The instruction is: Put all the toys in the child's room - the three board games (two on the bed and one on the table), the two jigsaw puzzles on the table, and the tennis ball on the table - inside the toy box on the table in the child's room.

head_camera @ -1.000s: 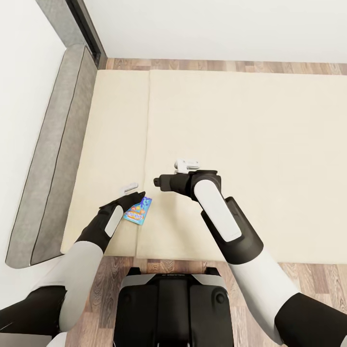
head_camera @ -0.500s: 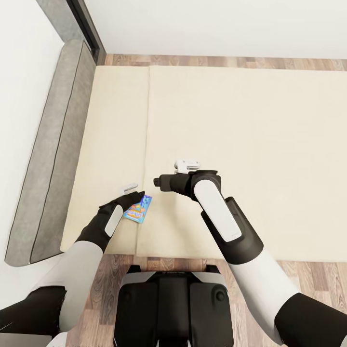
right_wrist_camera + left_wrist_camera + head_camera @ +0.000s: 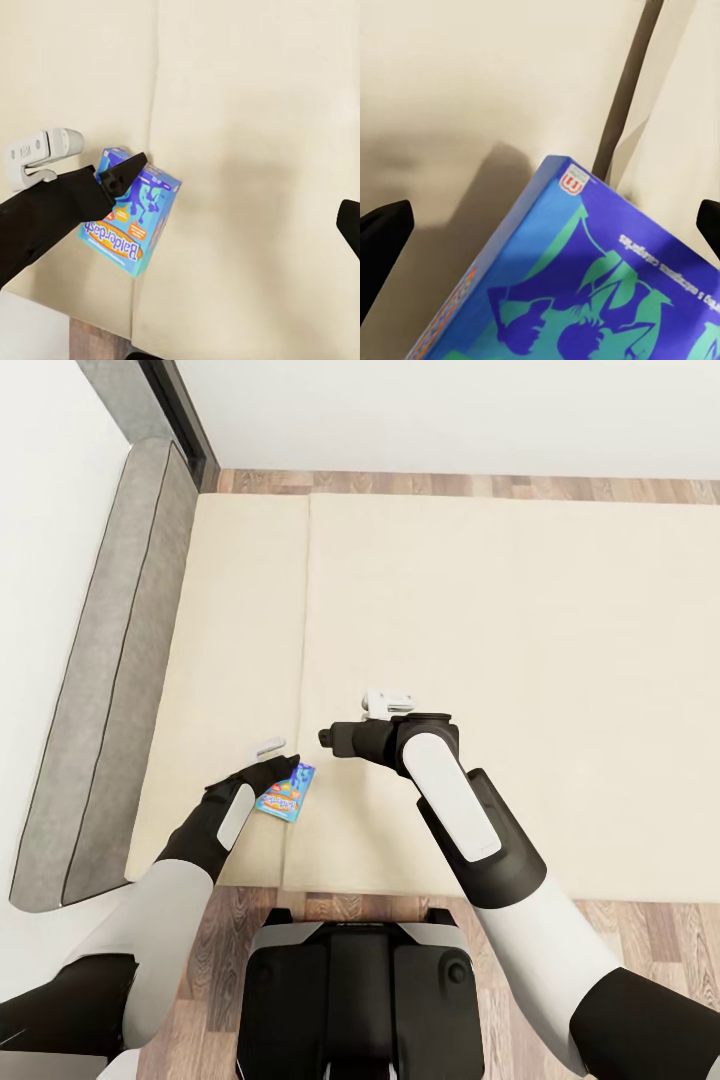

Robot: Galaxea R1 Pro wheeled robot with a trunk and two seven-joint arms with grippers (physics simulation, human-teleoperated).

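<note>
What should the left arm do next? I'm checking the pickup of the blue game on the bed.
Probably close the left gripper on the blue board game. Its fingers sit wide apart on either side of the box, which lies by the seam of the bed, and nothing grips it yet.

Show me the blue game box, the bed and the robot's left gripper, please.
blue game box point(image 3: 287, 796): head view, printed top face.
bed point(image 3: 520, 660): head view, bare mattress.
left gripper point(image 3: 275, 757): head view, between fingertips.
</note>
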